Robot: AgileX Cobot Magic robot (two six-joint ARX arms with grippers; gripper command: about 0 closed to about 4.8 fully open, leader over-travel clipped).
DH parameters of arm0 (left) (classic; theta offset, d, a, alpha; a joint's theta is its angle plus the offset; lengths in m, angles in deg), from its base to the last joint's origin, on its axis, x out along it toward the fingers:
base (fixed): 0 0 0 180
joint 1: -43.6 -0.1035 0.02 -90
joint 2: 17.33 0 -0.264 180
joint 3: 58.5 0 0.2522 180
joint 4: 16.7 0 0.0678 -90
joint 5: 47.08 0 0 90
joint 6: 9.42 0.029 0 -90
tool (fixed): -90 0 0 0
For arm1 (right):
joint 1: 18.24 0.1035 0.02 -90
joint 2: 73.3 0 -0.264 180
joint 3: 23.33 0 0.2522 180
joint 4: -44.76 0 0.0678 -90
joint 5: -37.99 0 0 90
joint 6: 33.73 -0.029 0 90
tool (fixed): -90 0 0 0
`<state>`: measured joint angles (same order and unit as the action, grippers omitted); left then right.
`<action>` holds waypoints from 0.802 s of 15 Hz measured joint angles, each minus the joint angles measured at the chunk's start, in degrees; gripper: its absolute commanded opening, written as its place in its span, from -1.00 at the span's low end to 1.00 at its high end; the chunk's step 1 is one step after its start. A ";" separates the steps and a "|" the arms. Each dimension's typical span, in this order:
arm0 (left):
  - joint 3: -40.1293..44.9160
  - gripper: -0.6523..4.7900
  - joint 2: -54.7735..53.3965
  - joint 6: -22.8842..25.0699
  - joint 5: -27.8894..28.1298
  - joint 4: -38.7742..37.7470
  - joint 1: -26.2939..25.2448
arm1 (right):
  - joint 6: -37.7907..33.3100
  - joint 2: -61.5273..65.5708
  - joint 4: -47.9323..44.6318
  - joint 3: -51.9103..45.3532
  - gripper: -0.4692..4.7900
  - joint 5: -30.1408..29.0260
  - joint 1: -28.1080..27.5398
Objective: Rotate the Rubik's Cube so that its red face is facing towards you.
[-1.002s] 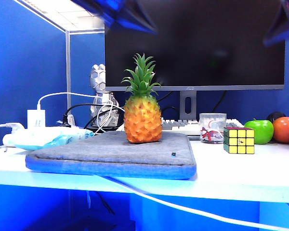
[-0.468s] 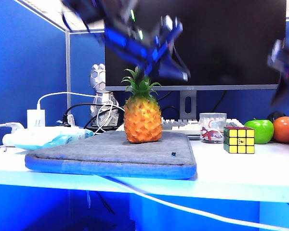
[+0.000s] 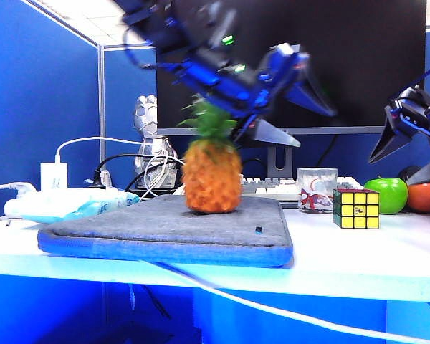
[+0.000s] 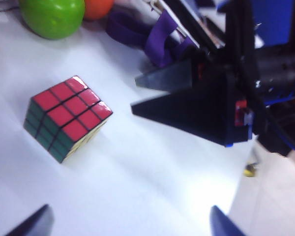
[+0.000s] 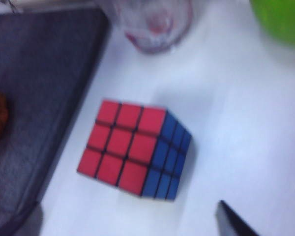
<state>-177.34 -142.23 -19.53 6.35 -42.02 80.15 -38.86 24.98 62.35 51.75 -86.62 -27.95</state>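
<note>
Two grippers hang above the white desk (image 3: 358, 258) in the exterior view, the left one's arm brushing the pineapple's crown. The small Rubik's Cube with black grid lines (image 3: 355, 208) sits on the desk at about four o'clock from the orange plastic pineapple (image 3: 211, 175), just in front of a clear glass jar (image 3: 315, 189) and beside a glossy green apple (image 3: 387, 195). Its yellow side faces this camera, so the red face is not yet turned forward. The left gripper (image 3: 290, 107), dark blue and blurred, reaches across the pineapple's crown with its jaws spread wide, aimed toward the cube. The right gripper (image 3: 414, 147) hovers at two o'clock from the cube, jaws likewise apart.

From the left wrist view, the cube (image 4: 66, 118) lies free on the desk with the red face (image 4: 71, 109) upward and a green side below it. The left gripper's (image 4: 130, 223) two dark fingertips (image 4: 34, 223) stand far apart, well short of the cube. The right gripper (image 4: 174, 96) shows at three o'clock from the cube, its black wedge fingers parted.

From the right wrist view, the red face (image 5: 123, 145) is again on top, with a blue side (image 5: 169, 160) adjoining. The cube stands just beside the grey fabric pad (image 5: 44, 73). One dark fingertip (image 5: 236, 221) of the right gripper shows at five o'clock from the cube; nothing is pinched.

Judging by this, both open grippers are positioned to bracket the cube for tipping red forward.
</note>
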 measured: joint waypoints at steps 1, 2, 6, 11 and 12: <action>-1.16 1.00 -0.04 0.31 2.40 -0.22 1.36 | -0.44 0.00 -0.48 0.02 0.97 0.00 -0.02; -2.47 1.00 -0.07 0.33 3.45 -1.03 2.03 | -0.46 0.00 -0.48 0.02 0.97 -0.02 0.00; -4.96 1.00 -0.04 1.29 14.56 -4.66 4.57 | -0.57 0.00 -0.44 0.00 0.98 0.17 0.61; -4.96 1.00 -0.07 3.72 35.93 -4.92 11.52 | 0.48 0.00 -0.50 0.02 1.00 7.52 4.20; -4.96 1.00 -0.04 3.82 37.42 -5.05 11.91 | 0.57 0.00 -0.48 0.02 1.00 8.76 4.81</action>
<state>-182.30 -142.27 -15.71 43.76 -47.06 92.07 -38.29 24.98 61.87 51.77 -77.86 -23.14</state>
